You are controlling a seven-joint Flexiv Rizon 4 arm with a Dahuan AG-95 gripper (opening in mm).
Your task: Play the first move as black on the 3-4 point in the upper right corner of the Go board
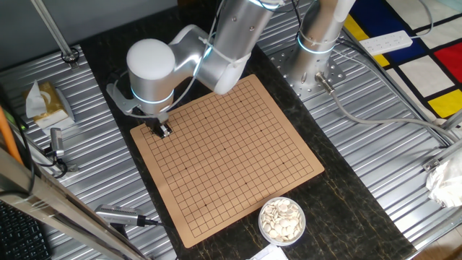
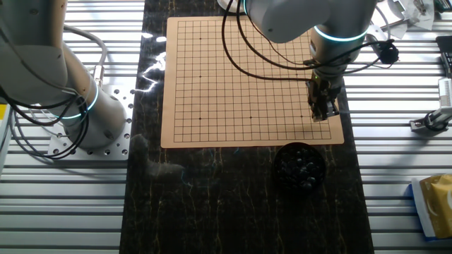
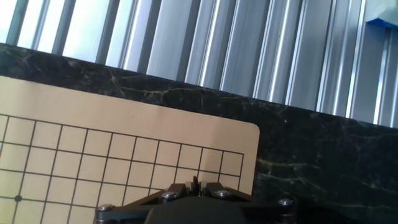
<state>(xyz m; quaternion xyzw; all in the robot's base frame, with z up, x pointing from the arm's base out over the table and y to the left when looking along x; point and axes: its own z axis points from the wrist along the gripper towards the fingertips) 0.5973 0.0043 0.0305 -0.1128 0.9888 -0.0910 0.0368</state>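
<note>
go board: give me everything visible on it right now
The Go board is a flat, square, tan slab with rounded corners, wood-like, printed with a thin black grid and small star dots. It lies flat on a dark marbled mat atop the ribbed metal table. No stones show on its grid. The gripper is low over one corner; contact cannot be judged. A bowl of white stones sits beside one edge, a bowl of black stones beside another.

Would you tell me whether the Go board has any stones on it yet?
Empty: the Go board shows only bare grid in both fixed views. The gripper hovers low at its corner.
</note>
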